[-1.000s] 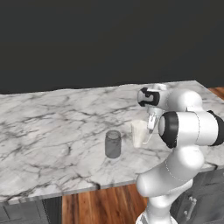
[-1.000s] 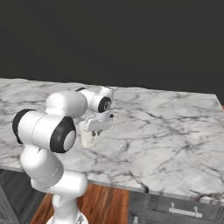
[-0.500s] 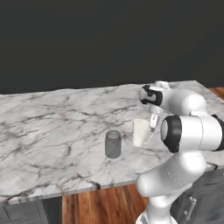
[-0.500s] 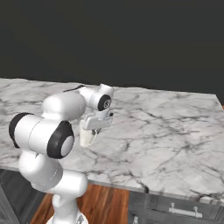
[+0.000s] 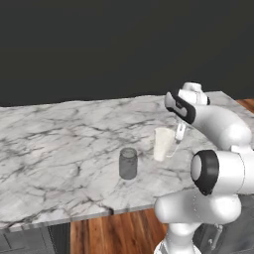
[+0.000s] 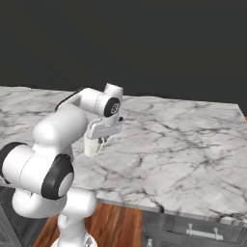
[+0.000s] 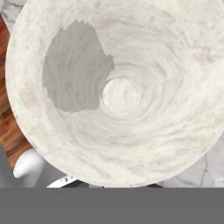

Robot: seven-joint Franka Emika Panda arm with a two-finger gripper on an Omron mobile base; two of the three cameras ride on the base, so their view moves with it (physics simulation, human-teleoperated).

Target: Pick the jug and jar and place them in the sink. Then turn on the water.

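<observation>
Gripper point(image 5: 177, 140) clamped on the jug point(image 5: 162, 144)
Jug upright above the counter point(image 5: 59, 149) (marble); jar point(image 5: 128, 163) stands beside it.

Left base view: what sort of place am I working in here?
Most likely a kitchen: a long marble counter over dark cabinet fronts, a wood floor, and a jug and jar on the top.

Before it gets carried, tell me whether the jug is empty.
Empty: the hand view looks straight down into the jug and shows its bare bottom.
</observation>
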